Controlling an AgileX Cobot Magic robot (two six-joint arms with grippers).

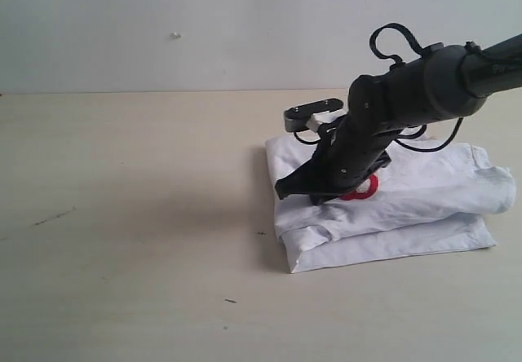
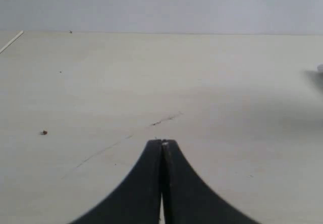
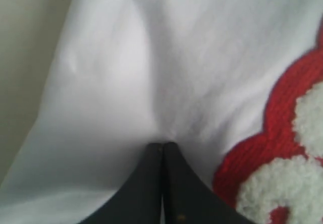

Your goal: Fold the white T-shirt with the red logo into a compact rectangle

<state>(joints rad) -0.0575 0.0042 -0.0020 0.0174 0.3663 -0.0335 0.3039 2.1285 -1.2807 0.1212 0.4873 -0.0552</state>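
Scuffed table (image 1: 122, 215), before pale wall (image 1: 204, 28), bears white T-shirt (image 1: 440, 187).

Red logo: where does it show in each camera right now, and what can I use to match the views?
Exterior view: the red logo peeks out under the right arm, on the white T-shirt.
Left wrist view: not in it; mostly table, wall and the shut left gripper.
Right wrist view: logo fills the lower right corner.
Shared landmark: the right gripper, tips on the shirt beside the logo.
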